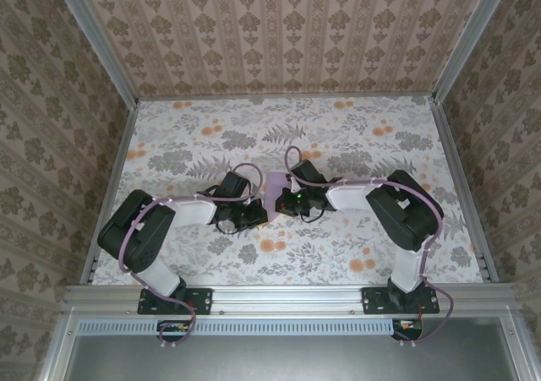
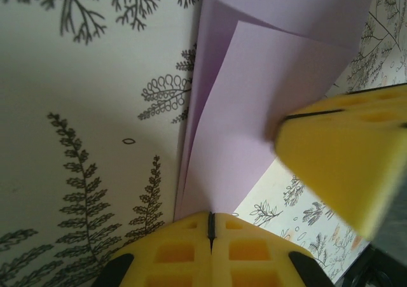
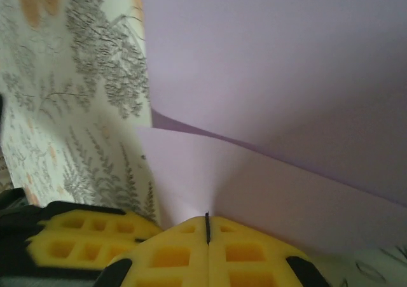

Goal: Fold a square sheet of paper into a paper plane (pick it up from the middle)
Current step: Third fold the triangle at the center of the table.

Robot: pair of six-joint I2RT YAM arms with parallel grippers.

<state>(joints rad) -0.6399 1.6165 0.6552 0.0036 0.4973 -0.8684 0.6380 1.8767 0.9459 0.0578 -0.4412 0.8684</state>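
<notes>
Floral bench (image 1: 355,144) first, spread wide under everything.

Near its centre, square sheet of paper (image 1: 275,188): lavender, plain, already doubled over. From the left wrist (image 2: 254,96), shows two layers splaying apart toward 12 o'clock and meeting at a narrow edge at 6 o'clock. From the right wrist (image 3: 273,77), shows one broad panel above and a second flap below, with a shadowed gap between them. Looks raised off the bench rather than lying flat, though hard to say for sure.

Left claw (image 1: 256,214), at about 8 o'clock of the sheet in the top view: clenched, yellow pads pressed together (image 2: 210,220) with the paper's lower edge pinched in the seam.

Right claw (image 1: 290,202), at about 4 o'clock of the sheet: likewise clenched on the paper (image 3: 206,220), biting the point where the flaps converge. Appears too in the left wrist view as a yellow block (image 2: 343,166) at 3 o'clock, touching the sheet's face.

Handling, as a judgement: very light, thin and limp; bows and fans open wherever unsupported, creases for good under any pinch, tears if the two claws pull apart. Smooth enough to slide between pads. Best taken at the folded edge near the middle, with both layers caught together, never by a loose corner.
</notes>
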